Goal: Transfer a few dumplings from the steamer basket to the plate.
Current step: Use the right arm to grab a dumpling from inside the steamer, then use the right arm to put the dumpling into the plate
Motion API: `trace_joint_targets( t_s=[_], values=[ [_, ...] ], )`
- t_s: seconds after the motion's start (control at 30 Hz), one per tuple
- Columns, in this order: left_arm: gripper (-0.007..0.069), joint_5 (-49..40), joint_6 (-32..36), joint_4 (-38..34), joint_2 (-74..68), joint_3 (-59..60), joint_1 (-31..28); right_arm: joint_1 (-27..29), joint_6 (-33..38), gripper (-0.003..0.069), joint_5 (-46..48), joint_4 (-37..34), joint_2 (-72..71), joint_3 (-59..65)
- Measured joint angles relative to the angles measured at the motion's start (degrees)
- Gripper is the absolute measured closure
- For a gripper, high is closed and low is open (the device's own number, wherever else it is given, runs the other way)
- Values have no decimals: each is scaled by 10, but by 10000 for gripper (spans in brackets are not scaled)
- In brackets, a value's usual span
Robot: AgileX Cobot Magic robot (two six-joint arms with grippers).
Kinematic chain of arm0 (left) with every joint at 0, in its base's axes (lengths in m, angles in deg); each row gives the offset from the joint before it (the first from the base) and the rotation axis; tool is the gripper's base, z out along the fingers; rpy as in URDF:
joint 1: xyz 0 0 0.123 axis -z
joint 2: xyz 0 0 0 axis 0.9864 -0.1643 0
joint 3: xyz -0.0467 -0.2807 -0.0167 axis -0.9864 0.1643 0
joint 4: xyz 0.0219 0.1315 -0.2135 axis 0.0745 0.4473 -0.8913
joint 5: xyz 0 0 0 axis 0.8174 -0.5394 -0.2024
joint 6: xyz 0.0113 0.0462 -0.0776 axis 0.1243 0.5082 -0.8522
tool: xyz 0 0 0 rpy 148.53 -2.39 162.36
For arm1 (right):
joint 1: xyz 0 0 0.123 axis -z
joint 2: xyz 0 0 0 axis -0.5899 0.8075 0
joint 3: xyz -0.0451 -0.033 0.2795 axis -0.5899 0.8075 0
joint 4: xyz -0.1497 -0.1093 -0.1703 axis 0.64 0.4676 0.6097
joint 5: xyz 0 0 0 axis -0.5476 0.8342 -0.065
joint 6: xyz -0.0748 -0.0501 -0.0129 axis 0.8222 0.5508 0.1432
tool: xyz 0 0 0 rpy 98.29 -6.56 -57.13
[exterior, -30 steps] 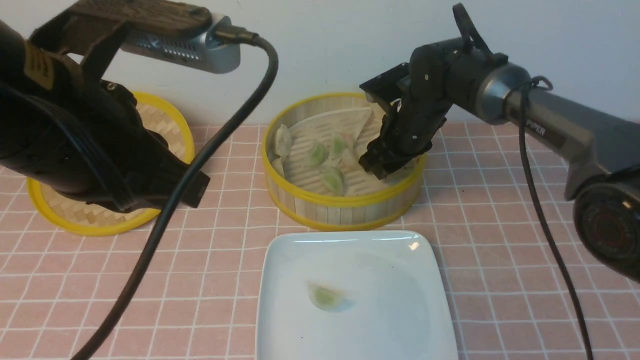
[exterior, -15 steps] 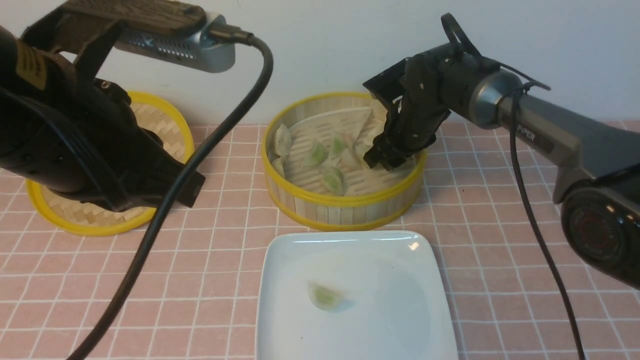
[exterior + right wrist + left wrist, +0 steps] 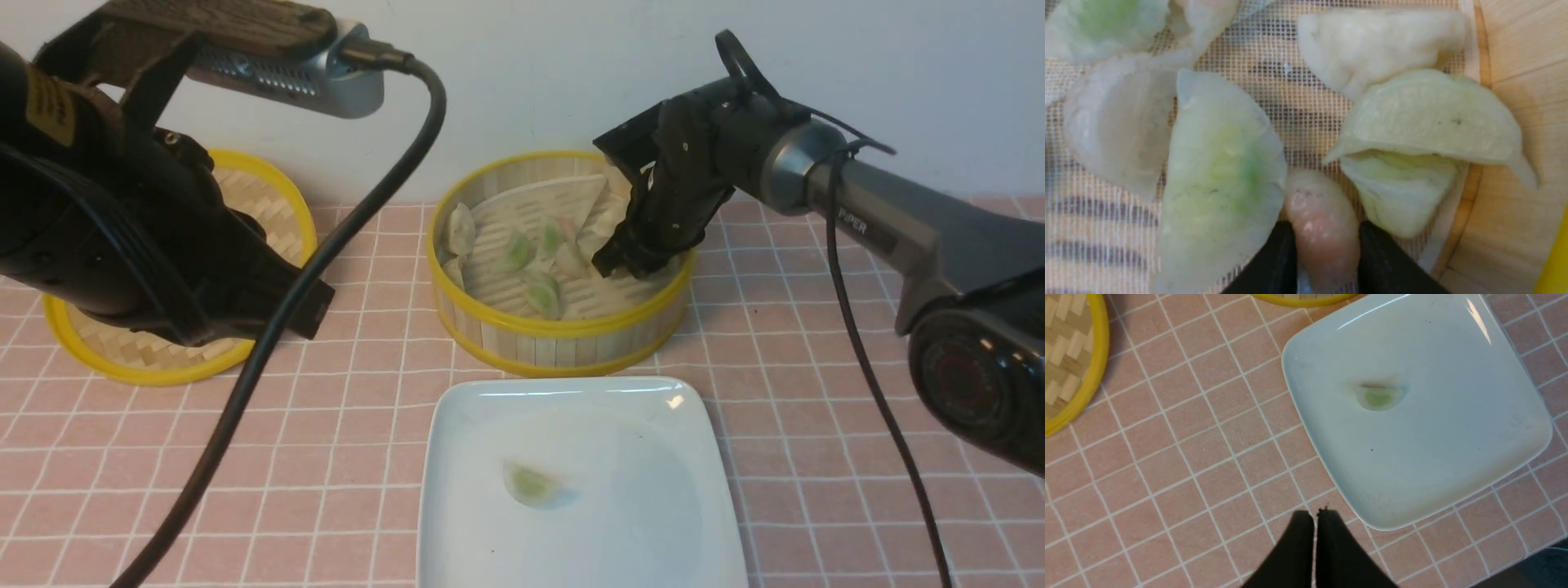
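The bamboo steamer basket (image 3: pixel 563 335) stands behind the white plate (image 3: pixel 694 523) and holds several dumplings (image 3: pixel 516 249). My right gripper (image 3: pixel 629 265) reaches down inside the basket's right side. In the right wrist view its fingers (image 3: pixel 1274 253) are shut on a pinkish dumpling (image 3: pixel 1323 228) lying on the white mesh liner, between a green dumpling (image 3: pixel 1220 183) and a pale one (image 3: pixel 1404 192). One green dumpling (image 3: pixel 532 483) lies on the plate; it also shows in the left wrist view (image 3: pixel 1378 396). My left gripper (image 3: pixel 1315 516) is shut and empty above the tiles beside the plate's corner (image 3: pixel 1388 522).
The flat woven yellow-rimmed lid (image 3: pixel 269 204) lies at the back left, partly hidden by my left arm. A black cable (image 3: pixel 269 343) hangs from the left arm's camera across the pink tiled tabletop. A pale wall stands close behind the basket.
My right gripper has shifted a little toward the back inside the basket and settled low among the dumplings. The left arm and the plate's dumpling have stayed put.
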Motion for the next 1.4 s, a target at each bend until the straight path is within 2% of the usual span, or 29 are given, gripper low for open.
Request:
trace_joint_targets(
  t_s=[0.17,0.37,0.47,0.6,0.83,0.97,1.07,1.2,1.27,1.33,1.4],
  values=[
    [631,0,0,0,0,0,0,0,1,484,84,-32,-43,-36],
    [631,0,1,0,0,0,0,0,1,484,94,-77,-115,-55],
    [631,0,1,0,0,0,0,0,0,484,94,-128,-155,-27],
    [631,0,1,0,0,0,0,-19,1,484,94,-179,-247,102],
    [631,0,1,0,0,0,0,-83,-3,484,93,-196,-329,356],
    [631,0,4,2,0,0,0,-103,-11,484,56,-197,-307,430],
    [631,0,5,2,0,0,0,-105,-17,477,41,-207,-290,438],
    [631,0,5,2,0,0,0,-105,-18,361,33,-223,-282,438],
    [631,0,5,4,0,0,0,-105,-18,249,35,-224,-281,432],
    [631,0,5,7,0,0,0,-105,-18,169,40,-215,-281,415],
    [631,0,5,12,0,0,0,-103,-18,130,37,-195,-280,389]
  ],
)
